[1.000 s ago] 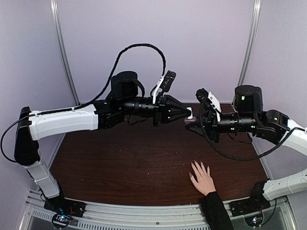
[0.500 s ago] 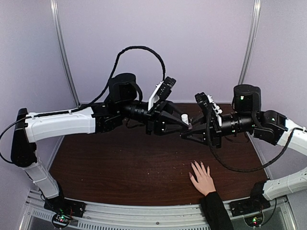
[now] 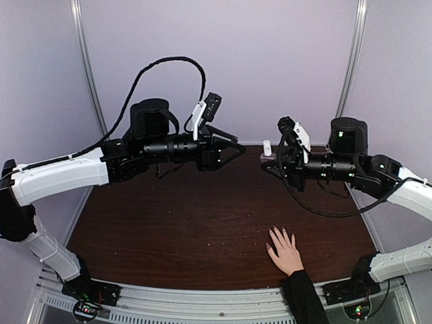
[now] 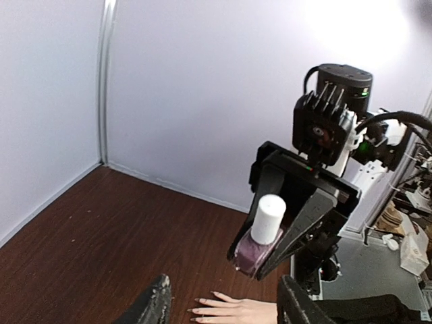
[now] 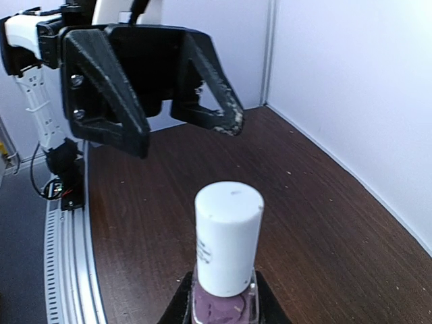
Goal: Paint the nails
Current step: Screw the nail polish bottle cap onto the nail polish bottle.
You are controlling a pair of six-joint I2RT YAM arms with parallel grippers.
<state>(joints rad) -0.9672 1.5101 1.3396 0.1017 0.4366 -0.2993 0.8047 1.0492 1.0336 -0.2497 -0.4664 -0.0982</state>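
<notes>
While right end effector [image 3: 266,160] grips the bottle [image 5: 228,236], its camera shows the left end effector [image 5: 183,133] open.

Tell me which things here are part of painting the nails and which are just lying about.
Part of the job:
- nail polish bottle, white cap on, held in the right gripper
- left gripper, open, facing the bottle
- person's hand flat on the table, and its nails

Just lying about:
- blurred clutter beyond the table's right edge
</notes>
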